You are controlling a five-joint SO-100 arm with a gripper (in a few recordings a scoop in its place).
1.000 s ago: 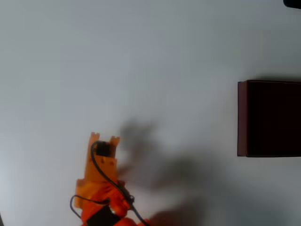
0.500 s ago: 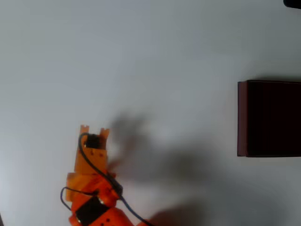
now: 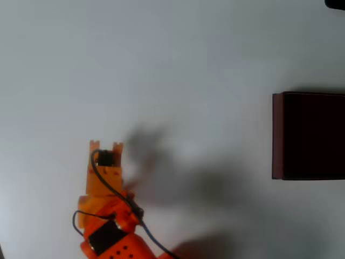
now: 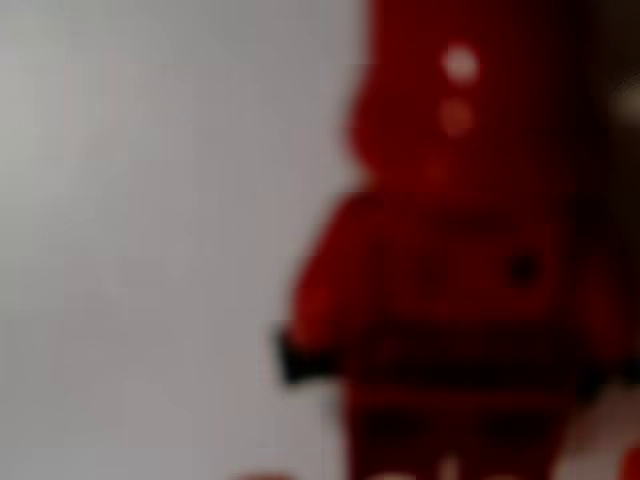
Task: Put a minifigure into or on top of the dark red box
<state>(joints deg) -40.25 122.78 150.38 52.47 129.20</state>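
**Arm at lower left; minifigure close to wrist camera; box at right edge**

Overhead view:
- Orange arm point(image 3: 105, 216) seen at lower left of frame, reaching up from the bottom edge over the pale grey table point(image 3: 178, 59).
- Gripper point(image 3: 106, 144) located at the arm's upper end, left of centre; two small orange prongs visible side by side at the tip, with a narrow gap between them.
- Black block and a looping black cable point(image 3: 116, 194) noted on top of the arm, just below the prongs.
- Soft dark shadow point(image 3: 161, 172) cast on the table to the right of the arm, stretching toward the lower middle.
- Dark red box point(image 3: 277, 135) seen at the right edge, mid-height, cut off by the frame; thin maroon left wall, near-black inside. Well apart from the gripper.
- Could not tell from above whether fingers were spread, pressed together or pinching anything; anything beneath them hidden by the arm itself.

Wrist view:
- Minifigure point(image 4: 450, 270) seen very close and badly blurred, occupying the right half of frame: red all over, upright, rounded head at top, blocky torso, arm hanging at its left side with a darker hand, legs running off the bottom edge.
- Plain pale grey surface on the left half.
- Contact between minifigure and fingers not resolvable; whether held or standing on the table, could not tell.
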